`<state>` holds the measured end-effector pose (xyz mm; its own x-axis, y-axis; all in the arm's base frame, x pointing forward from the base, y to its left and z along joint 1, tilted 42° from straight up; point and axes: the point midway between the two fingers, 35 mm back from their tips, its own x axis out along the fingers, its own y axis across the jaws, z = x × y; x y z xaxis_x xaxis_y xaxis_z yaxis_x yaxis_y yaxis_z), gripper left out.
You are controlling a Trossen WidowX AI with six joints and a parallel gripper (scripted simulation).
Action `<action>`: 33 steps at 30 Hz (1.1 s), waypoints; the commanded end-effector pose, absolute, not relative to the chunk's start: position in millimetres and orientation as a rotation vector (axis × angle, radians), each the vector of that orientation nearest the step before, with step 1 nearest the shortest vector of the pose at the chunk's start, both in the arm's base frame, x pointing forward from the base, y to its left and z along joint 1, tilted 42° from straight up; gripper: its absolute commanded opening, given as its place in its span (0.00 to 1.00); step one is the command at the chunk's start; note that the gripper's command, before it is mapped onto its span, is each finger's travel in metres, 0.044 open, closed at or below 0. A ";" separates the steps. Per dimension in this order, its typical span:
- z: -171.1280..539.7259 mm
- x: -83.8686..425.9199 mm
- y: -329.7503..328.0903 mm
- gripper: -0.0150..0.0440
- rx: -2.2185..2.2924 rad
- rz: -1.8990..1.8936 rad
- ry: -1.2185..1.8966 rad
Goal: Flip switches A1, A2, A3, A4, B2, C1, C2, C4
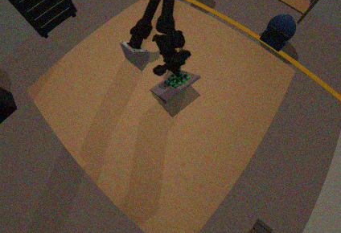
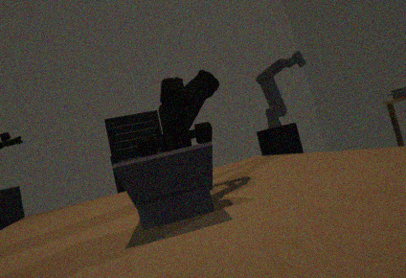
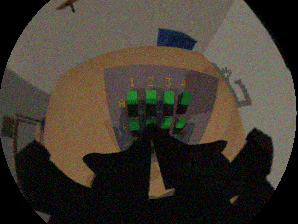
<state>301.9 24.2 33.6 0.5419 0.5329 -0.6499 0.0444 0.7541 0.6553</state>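
The panel (image 1: 162,93) (image 2: 168,176) (image 3: 114,90) is a grey sloped box with green and black rocker switches. In the wrist view, switches A1 (image 3: 132,95), A2 (image 3: 151,95), A3 (image 3: 169,95) and A4 (image 3: 185,97) show green far halves and dark near halves. B1 (image 3: 134,124), B3 (image 3: 166,122) and B4 (image 3: 180,122) show green too. B2 (image 3: 151,121) is partly covered by my fingertips. Row C is hidden behind the fingers. Which ends are raised is too dark to tell. My gripper (image 1: 178,74) (image 3: 150,125) is shut and empty, its tips low over the panel around B2; contact is unclear.
A pale wedge-shaped block (image 1: 137,56) stands on the wooden table (image 1: 201,146) under the arm's base. A blue round object (image 1: 283,26) stands beyond the yellow line (image 1: 241,27). Another arm (image 2: 273,93) on a dark box stands in the background.
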 end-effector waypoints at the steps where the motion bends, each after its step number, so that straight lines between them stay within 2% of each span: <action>1: 32.9 302.0 23.8 0.25 0.679 0.312 0.970; 33: 30.4 304.3 25.9 0.25 0.679 0.312 0.970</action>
